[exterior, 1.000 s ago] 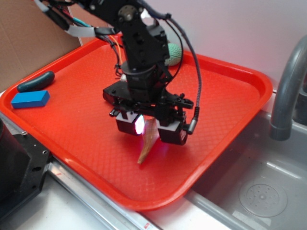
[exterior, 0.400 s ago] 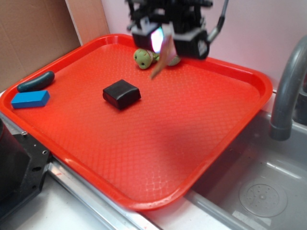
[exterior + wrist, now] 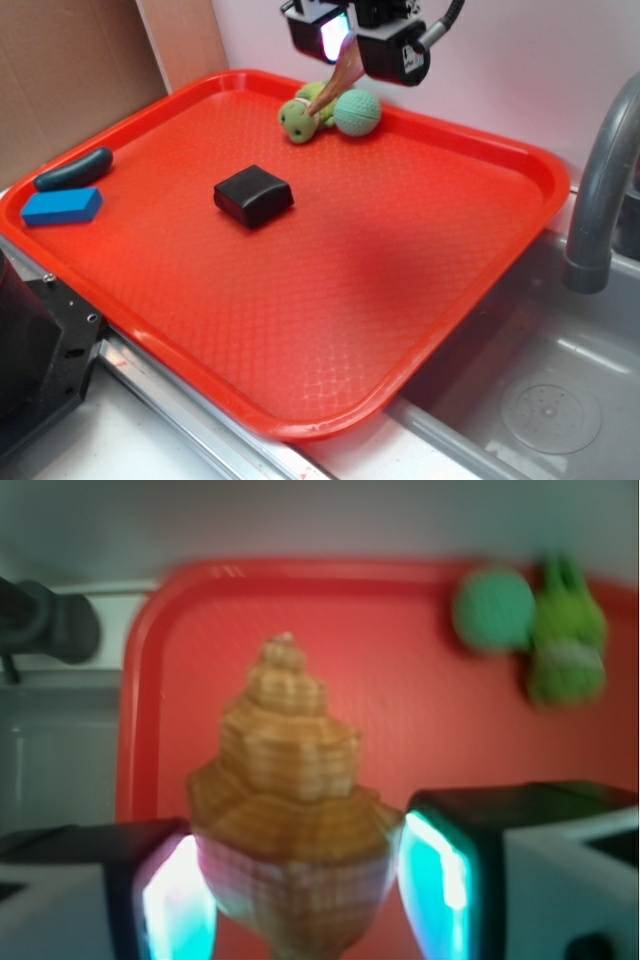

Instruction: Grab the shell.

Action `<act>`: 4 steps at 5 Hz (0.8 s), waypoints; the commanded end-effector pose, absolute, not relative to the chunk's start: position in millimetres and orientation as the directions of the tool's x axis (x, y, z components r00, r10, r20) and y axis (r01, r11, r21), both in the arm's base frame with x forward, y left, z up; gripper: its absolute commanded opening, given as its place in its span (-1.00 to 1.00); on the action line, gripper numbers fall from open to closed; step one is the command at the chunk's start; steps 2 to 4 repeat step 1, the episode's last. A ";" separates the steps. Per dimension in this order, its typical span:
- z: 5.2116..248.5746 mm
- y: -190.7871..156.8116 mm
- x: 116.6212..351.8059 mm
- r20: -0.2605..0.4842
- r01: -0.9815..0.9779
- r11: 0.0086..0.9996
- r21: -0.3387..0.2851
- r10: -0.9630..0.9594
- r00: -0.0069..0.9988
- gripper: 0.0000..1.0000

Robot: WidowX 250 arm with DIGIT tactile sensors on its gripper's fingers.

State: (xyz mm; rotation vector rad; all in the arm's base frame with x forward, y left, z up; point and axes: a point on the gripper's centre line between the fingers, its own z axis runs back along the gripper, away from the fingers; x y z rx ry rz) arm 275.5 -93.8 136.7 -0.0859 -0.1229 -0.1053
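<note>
Red tray (image 3: 440,270) on table beside sink. Gripper (image 3: 345,45) high over tray's far edge, jaws clamped on shell (image 3: 290,810), point hanging down. Below: black block (image 3: 253,195), green plush toy (image 3: 330,112).

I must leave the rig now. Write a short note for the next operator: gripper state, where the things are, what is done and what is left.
Gripper: shut on the shell, raised high above the far edge of the red tray. The wrist view shows the shell's wide ribbed body between both fingers.
Shell: off the tray, hanging with its thin point down, just above the green plush toy and the green ball.
Other things: black block mid-tray; blue block and dark green piece at the left edge.
Done: the shell is grabbed and lifted.
Left: nothing for the grab itself; only keep the grip secure.
</note>
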 end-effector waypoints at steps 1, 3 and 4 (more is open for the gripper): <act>146.1 -85.3 275.6 0.156 0.066 0.989 -0.129 -0.046 0.987 -1.00; 146.1 -85.3 275.6 0.156 0.066 0.989 -0.129 -0.046 0.987 -1.00; 146.1 -85.3 275.6 0.156 0.066 0.989 -0.129 -0.046 0.987 -1.00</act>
